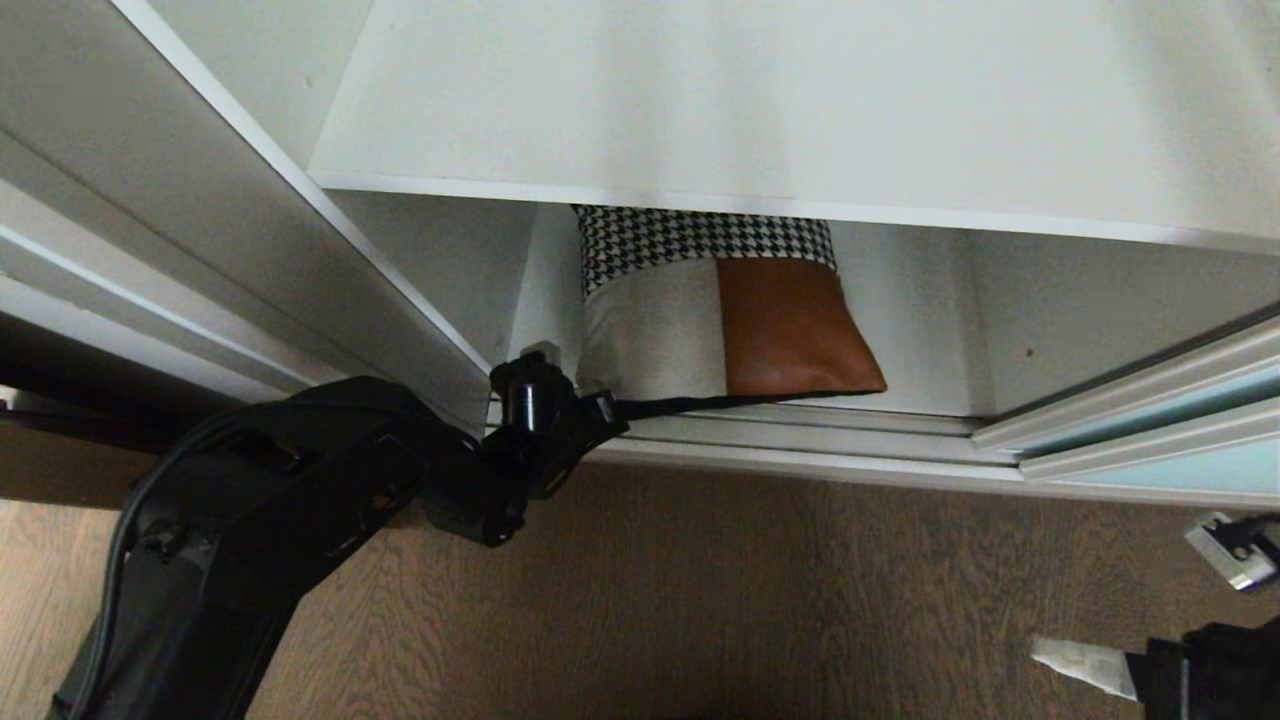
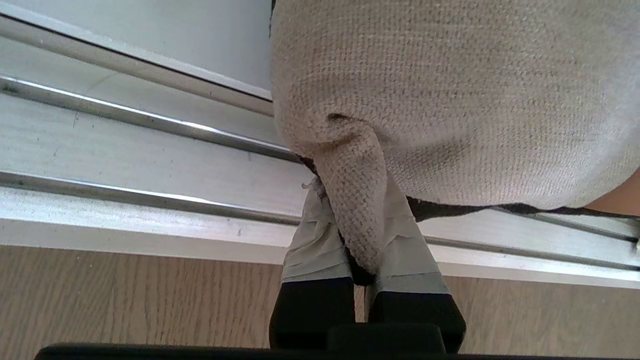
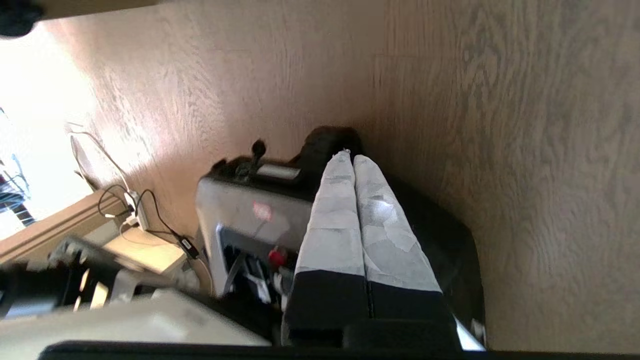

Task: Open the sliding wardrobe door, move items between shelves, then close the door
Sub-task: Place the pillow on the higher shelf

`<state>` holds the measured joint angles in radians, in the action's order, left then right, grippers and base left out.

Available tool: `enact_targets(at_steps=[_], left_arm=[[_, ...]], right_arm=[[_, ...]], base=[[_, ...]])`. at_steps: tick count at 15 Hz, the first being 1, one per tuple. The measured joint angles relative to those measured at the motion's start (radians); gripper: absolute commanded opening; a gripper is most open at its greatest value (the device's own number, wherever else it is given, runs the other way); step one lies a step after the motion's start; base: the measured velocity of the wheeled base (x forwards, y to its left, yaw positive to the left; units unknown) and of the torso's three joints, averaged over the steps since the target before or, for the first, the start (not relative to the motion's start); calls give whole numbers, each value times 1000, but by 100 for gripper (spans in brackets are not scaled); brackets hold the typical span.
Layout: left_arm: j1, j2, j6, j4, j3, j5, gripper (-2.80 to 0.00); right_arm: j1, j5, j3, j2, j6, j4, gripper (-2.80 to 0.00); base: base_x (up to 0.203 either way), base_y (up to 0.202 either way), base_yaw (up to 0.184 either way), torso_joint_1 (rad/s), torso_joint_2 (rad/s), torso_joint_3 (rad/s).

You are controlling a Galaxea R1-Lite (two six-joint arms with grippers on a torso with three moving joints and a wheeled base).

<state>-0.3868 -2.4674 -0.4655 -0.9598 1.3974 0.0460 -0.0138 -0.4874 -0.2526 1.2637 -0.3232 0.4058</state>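
While clamped, left tool pinches cushion corner.

Dim head view, shadowed lower shelf, glaring blurred right wrist view

Left arm stretched forward and low, wrist level; left gripper clamped on pinched fold of fabric, taped fingers nearly together; right arm at lower right edge of head view; right gripper empty, fingers pressed together, pointing floorward.
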Motion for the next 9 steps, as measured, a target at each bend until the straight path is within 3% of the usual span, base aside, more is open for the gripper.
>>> enact_targets(at_steps=[3, 4, 9], left_arm=[[0, -1, 0, -22, -12, 0, -280], [0, -2, 0, -31, -16, 0, -280], [-6, -12, 1, -20, -20, -9, -280]], right_arm=[[-1, -34, 15, 228, 0, 252, -280], [-1, -47, 18, 293, -1, 334, 0], [-3, -65, 32, 624, -8, 733, 0]], base=[[0, 0, 0, 0, 0, 0], [0, 0, 0, 0, 0, 0], [0, 0, 0, 0, 0, 0]])
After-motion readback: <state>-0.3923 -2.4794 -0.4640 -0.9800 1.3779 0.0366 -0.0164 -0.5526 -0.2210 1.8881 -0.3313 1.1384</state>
